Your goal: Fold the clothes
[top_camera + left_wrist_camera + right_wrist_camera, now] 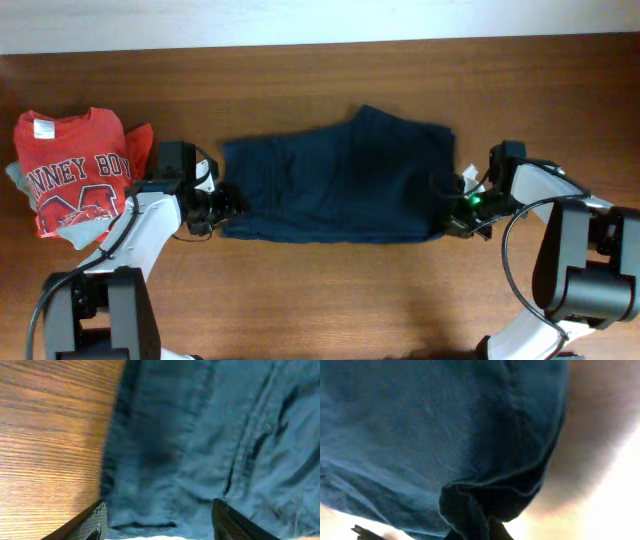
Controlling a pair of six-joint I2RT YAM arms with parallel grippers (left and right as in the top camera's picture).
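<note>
The clothes [330,185], a plain dark navy garment, lie spread across the middle of the wooden table. My left gripper [228,205] is at their left edge. In the left wrist view its fingers [160,525] stand part open over the navy fabric [200,435], one finger at the hem, nothing held. My right gripper [452,215] is at the garment's lower right corner. In the right wrist view a bunched fold of navy fabric [470,435] runs into the jaws [477,530], which are shut on it; the fingers are mostly hidden by cloth.
A folded red T-shirt with white lettering [75,175] lies at the far left on a grey garment [85,232], just behind the left arm. The table's far edge [320,42] runs along the top.
</note>
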